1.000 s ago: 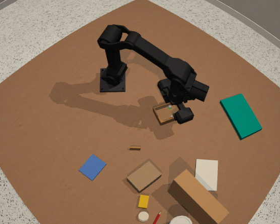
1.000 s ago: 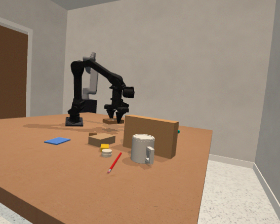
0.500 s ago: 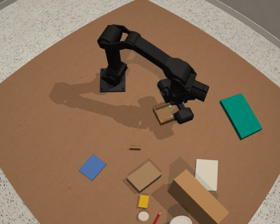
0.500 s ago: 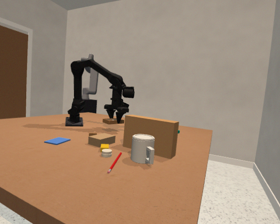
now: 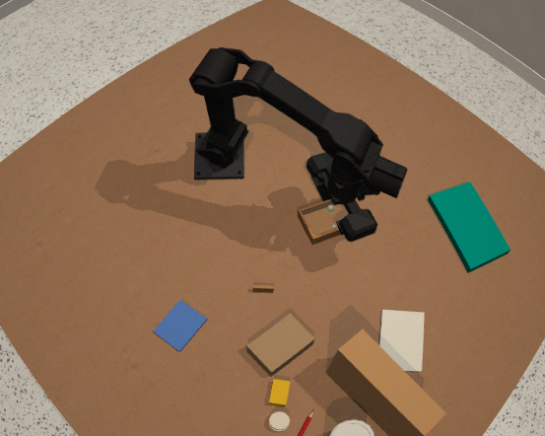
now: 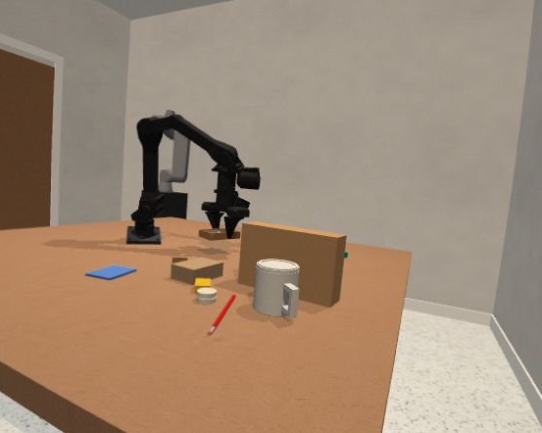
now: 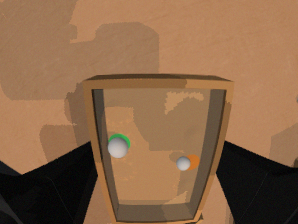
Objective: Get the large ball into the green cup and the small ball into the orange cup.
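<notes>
The wooden puzzle (image 5: 306, 226) (image 6: 208, 234) (image 7: 150, 84) is a shallow box with a clear cover. My gripper (image 6: 223, 232) (image 7: 157, 145) is shut on its two long sides and holds it a little above the table. In the wrist view its far end looks wider than its near end. The large ball (image 7: 118, 148) (image 5: 330, 208) overlaps the green cup (image 7: 120, 137), whose upper and right rim shows; I cannot tell if it is seated. The small ball (image 7: 183, 163) (image 5: 334, 227) is at the left edge of the orange cup (image 7: 194, 162), not centred on it.
A small wooden block (image 5: 263, 288), a blue pad (image 5: 180, 326), a brown box (image 5: 281, 342) and a tall wooden block (image 5: 391, 382) stand toward the front. A teal slab (image 5: 469, 227) lies right of the gripper. A mug (image 6: 276, 289) and red pencil (image 6: 222, 314) are farther off.
</notes>
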`<action>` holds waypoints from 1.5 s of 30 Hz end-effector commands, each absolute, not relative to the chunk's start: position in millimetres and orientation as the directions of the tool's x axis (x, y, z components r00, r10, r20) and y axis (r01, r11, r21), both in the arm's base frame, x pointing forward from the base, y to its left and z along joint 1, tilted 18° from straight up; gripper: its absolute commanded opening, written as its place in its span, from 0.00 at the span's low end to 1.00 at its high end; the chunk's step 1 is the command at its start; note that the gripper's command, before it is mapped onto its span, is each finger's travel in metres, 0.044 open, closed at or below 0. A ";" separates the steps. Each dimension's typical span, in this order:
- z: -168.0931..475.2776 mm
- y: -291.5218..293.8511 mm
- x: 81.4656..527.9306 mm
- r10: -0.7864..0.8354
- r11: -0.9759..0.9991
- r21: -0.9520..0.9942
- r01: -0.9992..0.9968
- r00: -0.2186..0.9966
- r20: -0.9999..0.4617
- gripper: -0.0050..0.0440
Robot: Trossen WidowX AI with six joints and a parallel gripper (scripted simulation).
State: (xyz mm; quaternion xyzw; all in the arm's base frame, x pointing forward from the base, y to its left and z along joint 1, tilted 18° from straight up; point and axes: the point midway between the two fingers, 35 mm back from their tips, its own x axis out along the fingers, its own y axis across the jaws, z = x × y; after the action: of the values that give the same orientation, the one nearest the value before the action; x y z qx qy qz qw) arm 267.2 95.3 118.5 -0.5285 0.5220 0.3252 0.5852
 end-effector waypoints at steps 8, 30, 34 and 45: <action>118.7 94.7 267.5 -0.175 0.235 -0.285 -0.930 0.247 -0.953 0.10; 118.9 94.6 267.7 -0.168 0.236 -0.276 -0.932 0.241 -0.956 0.10; 118.9 94.6 267.7 -0.168 0.236 -0.276 -0.932 0.241 -0.956 0.10; 118.9 94.6 267.7 -0.168 0.236 -0.276 -0.932 0.241 -0.956 0.10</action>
State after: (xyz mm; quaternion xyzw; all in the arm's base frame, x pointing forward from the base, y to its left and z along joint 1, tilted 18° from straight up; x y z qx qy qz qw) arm 268.0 94.1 118.9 -0.5271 0.5230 0.3235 0.5866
